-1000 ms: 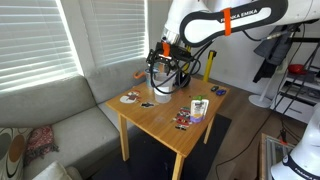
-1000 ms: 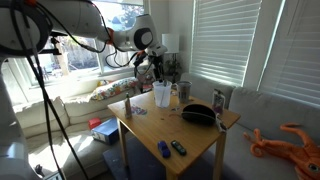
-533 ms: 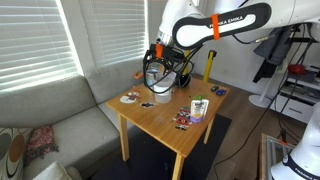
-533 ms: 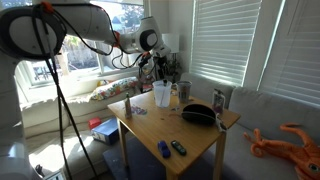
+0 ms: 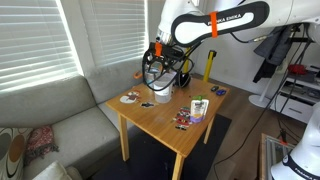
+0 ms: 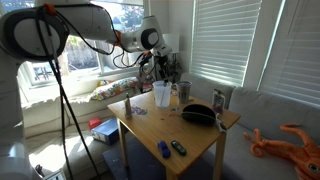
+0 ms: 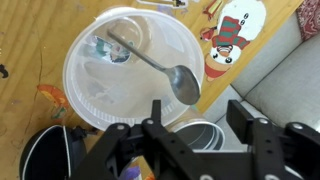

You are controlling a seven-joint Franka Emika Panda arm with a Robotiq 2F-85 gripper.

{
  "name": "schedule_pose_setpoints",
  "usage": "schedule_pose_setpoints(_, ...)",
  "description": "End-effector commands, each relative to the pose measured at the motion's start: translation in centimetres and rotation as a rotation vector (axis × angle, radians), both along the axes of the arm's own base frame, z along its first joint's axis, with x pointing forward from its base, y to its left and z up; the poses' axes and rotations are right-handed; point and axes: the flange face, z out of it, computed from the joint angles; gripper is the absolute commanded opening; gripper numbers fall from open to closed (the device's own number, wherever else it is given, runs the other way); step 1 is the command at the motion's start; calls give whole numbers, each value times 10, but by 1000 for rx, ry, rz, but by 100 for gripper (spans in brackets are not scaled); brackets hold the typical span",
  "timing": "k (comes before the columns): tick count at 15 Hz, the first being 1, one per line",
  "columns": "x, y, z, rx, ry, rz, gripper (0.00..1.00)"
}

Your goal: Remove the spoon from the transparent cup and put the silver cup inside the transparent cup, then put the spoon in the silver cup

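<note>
The step in hand looks like the 1st of 3: getting the spoon (image 7: pixel 150 60) out of the transparent cup (image 7: pixel 88 98). The tool (image 7: pixel 198 128) hangs above the cup with its 2 fingers (image 7: pixel 155 118) spread apart and nothing between them; it sits off the cup's centre, toward the rim where the spoon's bowl rests.

To do this well, I would bring the tool over the thin neck just behind the spoon's bowl and turn the fingers so they close across the handle, not along it. They should come down inside the rim without pressing the plastic wall, since a light tumbler may tip or slide on the surface (image 7: pixel 30 40). A straight lift then clears the handle, which slants down to the far side of the cup's floor.

The transparent cup stands upright near the middle of the wooden surface and holds only the spoon. The silver cup (image 6: pixel 184 93) stands just beside it; whether anything is in it cannot be told. A snowman figure (image 7: pixel 232 30) lies nearby and should be kept clear of the set-down spot.
</note>
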Motion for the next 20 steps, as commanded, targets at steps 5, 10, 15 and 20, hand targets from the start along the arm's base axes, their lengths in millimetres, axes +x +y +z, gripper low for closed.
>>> schedule_pose_setpoints(5, 7, 5, -2, 49, 43, 6, 67)
schedule_pose_setpoints(10, 7, 5, -2, 64, 47, 4, 31)
schedule_pose_setpoints(15, 5, 7, 7, 67, 31, 4, 1)
schedule_pose_setpoints(20, 6, 7, 9, 68, 27, 1, 0)
